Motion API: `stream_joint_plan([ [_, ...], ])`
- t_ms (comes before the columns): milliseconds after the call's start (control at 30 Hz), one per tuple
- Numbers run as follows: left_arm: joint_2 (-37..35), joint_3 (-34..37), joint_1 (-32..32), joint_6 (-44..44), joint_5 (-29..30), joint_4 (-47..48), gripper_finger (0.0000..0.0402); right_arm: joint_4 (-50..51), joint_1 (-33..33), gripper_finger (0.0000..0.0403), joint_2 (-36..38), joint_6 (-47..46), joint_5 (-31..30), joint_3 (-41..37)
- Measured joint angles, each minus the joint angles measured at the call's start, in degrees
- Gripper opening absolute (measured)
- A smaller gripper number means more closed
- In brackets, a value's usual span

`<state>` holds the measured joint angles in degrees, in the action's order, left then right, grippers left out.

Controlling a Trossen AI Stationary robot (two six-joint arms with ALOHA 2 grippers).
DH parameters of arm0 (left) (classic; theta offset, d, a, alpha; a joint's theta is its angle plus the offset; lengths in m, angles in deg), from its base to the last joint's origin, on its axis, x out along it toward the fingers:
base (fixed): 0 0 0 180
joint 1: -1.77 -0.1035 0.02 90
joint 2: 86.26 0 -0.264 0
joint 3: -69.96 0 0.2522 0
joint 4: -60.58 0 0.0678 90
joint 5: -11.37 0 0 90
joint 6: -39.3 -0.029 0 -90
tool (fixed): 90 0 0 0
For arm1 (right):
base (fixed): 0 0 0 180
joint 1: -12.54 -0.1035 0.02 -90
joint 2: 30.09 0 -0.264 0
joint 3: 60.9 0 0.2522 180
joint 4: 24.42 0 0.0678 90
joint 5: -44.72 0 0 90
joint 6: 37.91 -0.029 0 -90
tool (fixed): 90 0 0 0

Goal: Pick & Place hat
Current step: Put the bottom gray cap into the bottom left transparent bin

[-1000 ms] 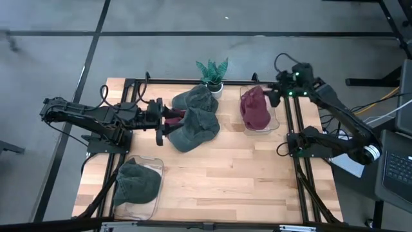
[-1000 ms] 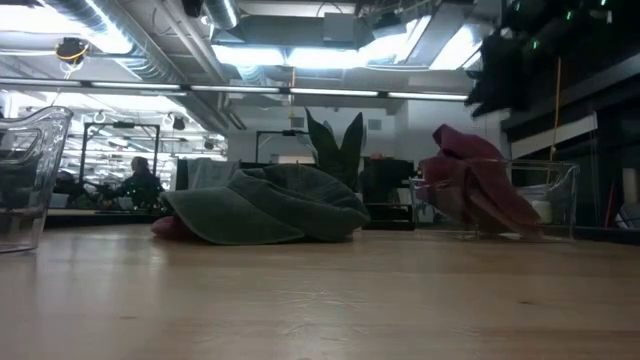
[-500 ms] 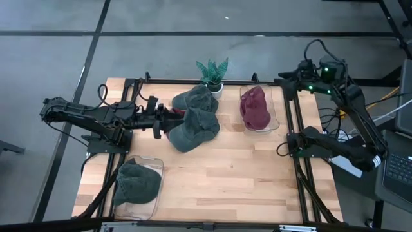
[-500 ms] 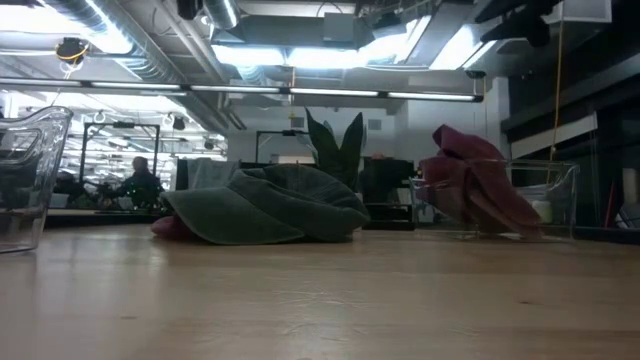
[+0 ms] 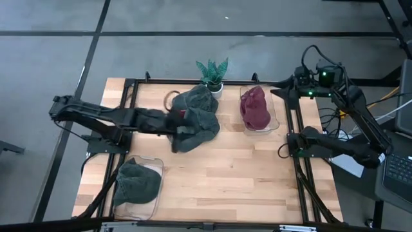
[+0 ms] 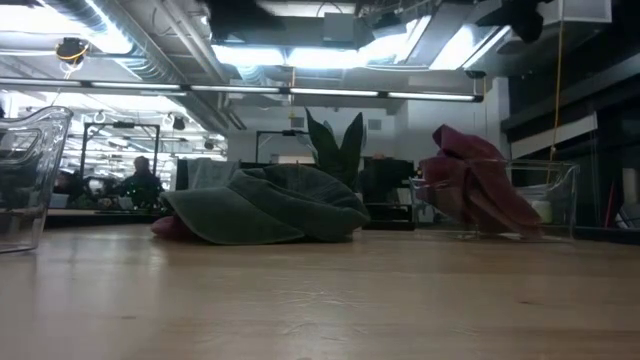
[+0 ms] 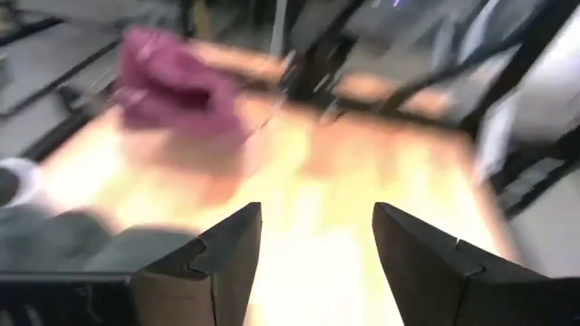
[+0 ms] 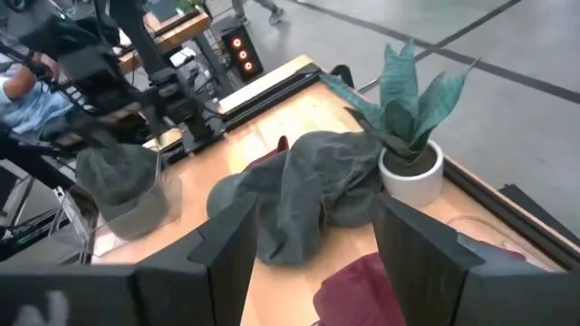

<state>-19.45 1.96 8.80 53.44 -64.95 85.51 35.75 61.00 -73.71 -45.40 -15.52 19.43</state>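
Pale wood planking forms the table (image 5: pixel 219 174), which stands on a grey concrete floor (image 5: pixel 58 58) crossed by dark lines; the low view looks past the far edge into a workshop with strip lights and ducting overhead, where a person (image 6: pixel 138 182) sits in the distance. Two clear plastic bins are on the surface. The bin at the front left corner (image 5: pixel 154 169) contains one green hat (image 5: pixel 136 183). The bin at the back right (image 5: pixel 275 111) contains a maroon hat (image 5: pixel 253 108), which bulges above the rim in the low view. A loose pile of green hats (image 5: pixel 195 116) lies on bare wood at the back centre, with a scrap of red cloth (image 5: pixel 181 115) showing at its left edge; a potted plant (image 5: pixel 212 74) in a white pot stands just behind the pile. The left gripper (image 5: pixel 175 124) reaches in from the left and sits at the pile's left edge; its wrist view shows the fingers (image 7: pixel 217 263) spread apart with nothing between them. The right gripper (image 5: pixel 283 90) is raised near the back right corner, beside the maroon hat's bin, its fingers (image 8: pixel 227 244) likewise spread and empty.
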Motion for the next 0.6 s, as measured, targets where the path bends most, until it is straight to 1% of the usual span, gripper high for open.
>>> stream_joint_plan([
  [67,3.31,-1.56,-0.87,-2.61,2.30,2.87,0.0210,0.00,-2.11,0.0215,-0.29,-0.99,-2.05,0.00],
  [133,6.52,-2.17,-1.71,-4.01,4.27,3.70,0.0210,0.00,-4.08,0.0215,-0.60,-1.28,-4.07,0.00],
  [333,16.18,-2.21,-3.59,-4.41,5.10,3.88,0.0210,-0.24,-9.49,0.0215,-2.25,-2.86,-8.44,0.00],
  [400,19.14,-2.19,-4.15,-4.42,6.23,3.57,0.0210,-0.26,-11.16,0.0215,-3.03,-2.86,-9.79,-0.02],
  [600,24.47,-2.19,-6.25,-5.75,10.31,3.31,0.0210,-1.38,-15.84,0.0215,-5.63,-4.10,-11.79,-0.02],
])
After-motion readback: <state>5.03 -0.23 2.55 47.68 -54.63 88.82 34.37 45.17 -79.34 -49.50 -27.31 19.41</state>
